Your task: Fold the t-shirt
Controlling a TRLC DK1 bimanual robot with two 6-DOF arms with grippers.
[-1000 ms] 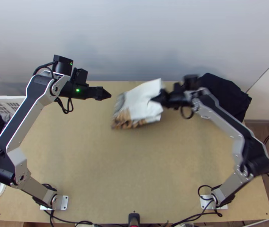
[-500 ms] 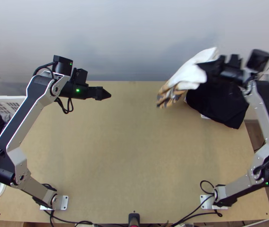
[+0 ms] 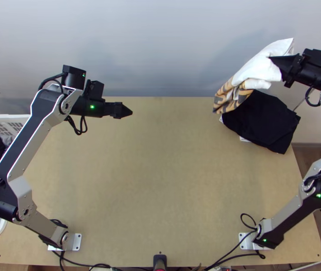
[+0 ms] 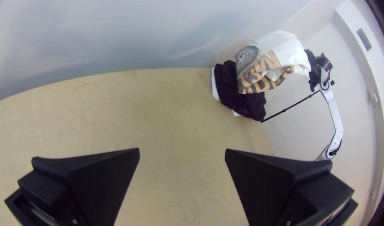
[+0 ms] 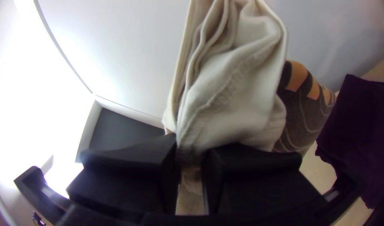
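the right gripper [image 5: 189,148] pinches the folded, printed white cloth t-shirt [image 3: 257,67], left gripper [image 4: 182,153] spread; stacking likely calls for lowering onto black folded cloth [image 3: 263,123] below.

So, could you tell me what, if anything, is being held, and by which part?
The white t-shirt, pinched at a gathered white edge by the right gripper.

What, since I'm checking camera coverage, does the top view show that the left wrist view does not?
Top view: the white basket left of the table, and the left arm's base plate.
Left wrist view: a slotted vent, and a round grey print on the t-shirt.
Both: the t-shirt in the right gripper, and the black cloth at the far right.
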